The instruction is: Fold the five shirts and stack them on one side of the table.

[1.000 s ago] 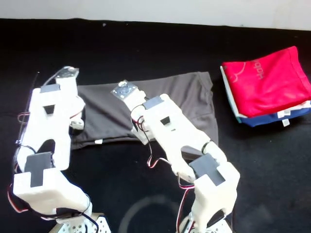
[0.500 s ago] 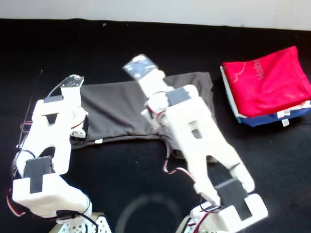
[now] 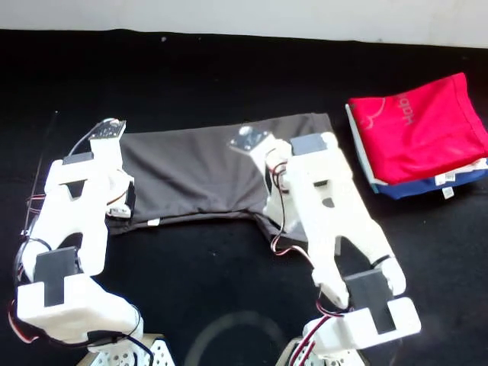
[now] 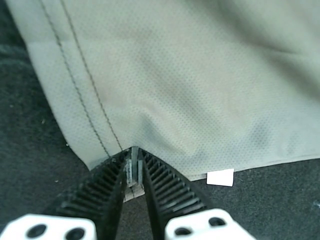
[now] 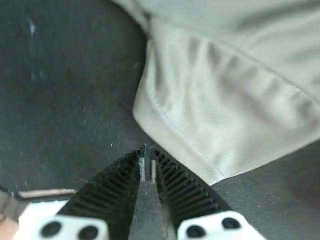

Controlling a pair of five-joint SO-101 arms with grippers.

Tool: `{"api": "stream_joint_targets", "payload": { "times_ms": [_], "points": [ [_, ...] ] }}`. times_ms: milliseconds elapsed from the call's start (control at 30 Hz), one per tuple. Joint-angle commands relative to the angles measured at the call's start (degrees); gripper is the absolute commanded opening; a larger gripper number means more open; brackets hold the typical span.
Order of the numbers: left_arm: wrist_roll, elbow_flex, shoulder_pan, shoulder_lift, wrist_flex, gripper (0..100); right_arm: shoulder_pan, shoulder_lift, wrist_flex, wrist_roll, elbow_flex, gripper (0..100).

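1. Stack [image 3: 415, 133], red on top, sits at the table's [image 3: 229, 76] right edge.
2. Grey shirt [image 3: 198, 171] lies mid-table, its folding unfinished.
3. My left gripper [image 4: 132, 155] clenches its hem corner. My right gripper [image 5: 145, 152] is pinched shut on nothing, beside its sleeve.

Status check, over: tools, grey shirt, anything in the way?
Left tool shut on grey shirt, at its corner. Right tool shut beside its edge. Shirt spread flat, not stacked. Folded stack sits apart.
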State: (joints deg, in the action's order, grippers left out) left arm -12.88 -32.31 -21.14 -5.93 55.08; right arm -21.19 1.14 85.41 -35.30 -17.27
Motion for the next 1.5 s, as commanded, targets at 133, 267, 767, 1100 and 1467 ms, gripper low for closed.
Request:
{"api": "stream_joint_targets", "payload": {
  "times_ms": [133,267,767,1100,1467],
  "points": [
    [-0.6,-0.3,-2.2,0.1,-1.0,1,1.1,0.0,0.0,-5.6,-3.3,19.0],
    [-0.6,-0.3,-2.2,0.1,-1.0,1,1.1,0.0,-2.0,-7.8,-3.3,18.7],
    [-0.6,-0.3,-2.2,0.1,-1.1,1,6.5,0.1,-12.0,-3.5,-7.6,11.6],
    [-0.6,-0.3,-2.2,0.1,-1.0,1,11.7,-0.5,-29.8,-3.5,-14.2,0.6],
    [-0.6,-0.3,-2.2,0.1,-1.0,1,17.3,0.2,-30.6,-3.6,-13.8,1.2]
  ]
}}
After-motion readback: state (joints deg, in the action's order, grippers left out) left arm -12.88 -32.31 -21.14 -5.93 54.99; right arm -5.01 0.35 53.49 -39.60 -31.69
